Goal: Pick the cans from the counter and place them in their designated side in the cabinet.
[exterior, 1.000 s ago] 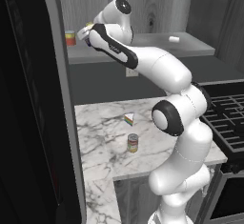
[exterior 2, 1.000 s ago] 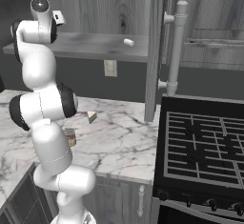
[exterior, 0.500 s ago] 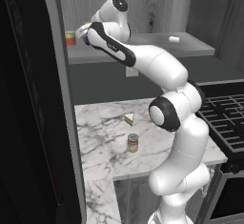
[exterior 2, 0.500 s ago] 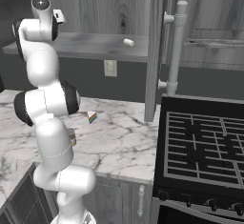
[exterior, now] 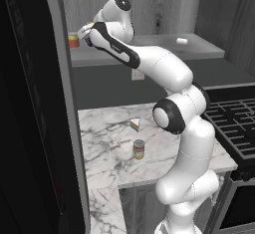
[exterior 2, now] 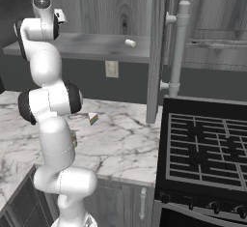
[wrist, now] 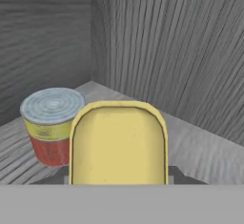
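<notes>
My gripper (exterior: 85, 34) is raised to the left end of the cabinet shelf (exterior: 154, 48) and is shut on the boxy dark blue can, whose yellow top (wrist: 118, 142) sits between the dark fingertips (wrist: 174, 173) in the hand view. I cannot tell whether this can rests on the shelf board. The round can (exterior: 138, 149) with a silvery top and a yellow-green-red label stands upright on the white marble counter (exterior: 107, 128), in front of the arm's base. In the right base view the round can (exterior 2: 74, 138) is partly hidden behind the arm.
A short red-and-yellow can (wrist: 49, 124) stands on the shelf just left of the held can, near the cabinet's back corner (exterior: 73, 40). A rainbow wedge (exterior: 134, 124) lies on the counter. A small white object (exterior 2: 130, 42) sits further right on the shelf. The black stove (exterior 2: 207, 148) is at the right, and a tall black panel (exterior: 30, 128) at the left.
The hand has edged slightly left along the shelf with the boxy can still in it, and the arm's elbow has swung a little. The round can and wedge have not moved.
</notes>
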Tool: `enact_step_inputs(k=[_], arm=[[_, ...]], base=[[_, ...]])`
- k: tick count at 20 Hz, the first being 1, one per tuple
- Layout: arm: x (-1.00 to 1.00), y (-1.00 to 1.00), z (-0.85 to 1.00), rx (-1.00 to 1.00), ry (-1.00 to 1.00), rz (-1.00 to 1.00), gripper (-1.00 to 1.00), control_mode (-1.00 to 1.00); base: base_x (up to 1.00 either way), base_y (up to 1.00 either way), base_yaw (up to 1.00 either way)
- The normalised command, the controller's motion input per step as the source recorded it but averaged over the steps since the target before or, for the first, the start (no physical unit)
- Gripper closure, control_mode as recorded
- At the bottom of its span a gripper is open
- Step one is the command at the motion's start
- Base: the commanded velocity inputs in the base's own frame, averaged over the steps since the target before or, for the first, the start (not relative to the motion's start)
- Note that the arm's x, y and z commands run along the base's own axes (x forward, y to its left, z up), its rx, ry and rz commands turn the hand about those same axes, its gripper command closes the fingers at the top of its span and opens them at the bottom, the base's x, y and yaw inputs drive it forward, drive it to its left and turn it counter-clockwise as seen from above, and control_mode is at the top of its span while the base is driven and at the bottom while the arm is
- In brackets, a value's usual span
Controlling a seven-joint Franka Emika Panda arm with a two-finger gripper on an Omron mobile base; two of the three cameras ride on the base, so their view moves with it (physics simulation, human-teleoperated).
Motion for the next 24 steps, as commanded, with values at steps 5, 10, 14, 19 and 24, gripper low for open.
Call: enact_step_inputs(k=[5,10,14,19,24], arm=[[0.14,0.03,-0.11,0.00,0.00,0.00,-1.00,-1.00],[0.11,0.00,-0.07,0.00,0.00,0.00,-1.00,-1.00],[0.05,0.03,0.00,0.00,-0.02,0.00,-1.00,-1.00],[0.00,0.03,0.12,0.00,-0.08,0.00,-1.00,-1.00],[-0.01,0.00,0.11,0.00,-0.10,0.00,-1.00,-1.00]], base=[[0.00,0.00,0.00],[0.00,0.00,0.00],[0.00,0.00,0.00],[0.00,0.00,0.00],[0.00,0.00,0.00]])
